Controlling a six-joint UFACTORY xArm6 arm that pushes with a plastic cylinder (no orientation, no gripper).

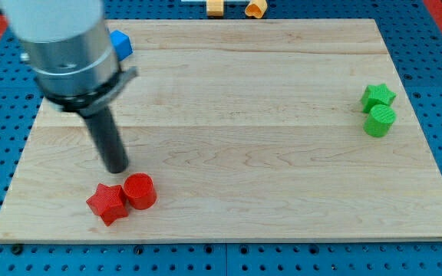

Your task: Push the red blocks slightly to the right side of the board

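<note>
A red star block [106, 203] and a red cylinder block [139, 191] lie touching each other near the bottom left of the wooden board [229, 138]. My tip [117, 168] stands just above them, a little above and left of the red cylinder, apart from both by a small gap.
A green star block [377, 96] and a green cylinder block [380, 120] sit together at the board's right edge. A blue block [121, 44] shows at the top left behind the arm. Two orange blocks [216, 8] [255, 8] lie off the board at the view's top.
</note>
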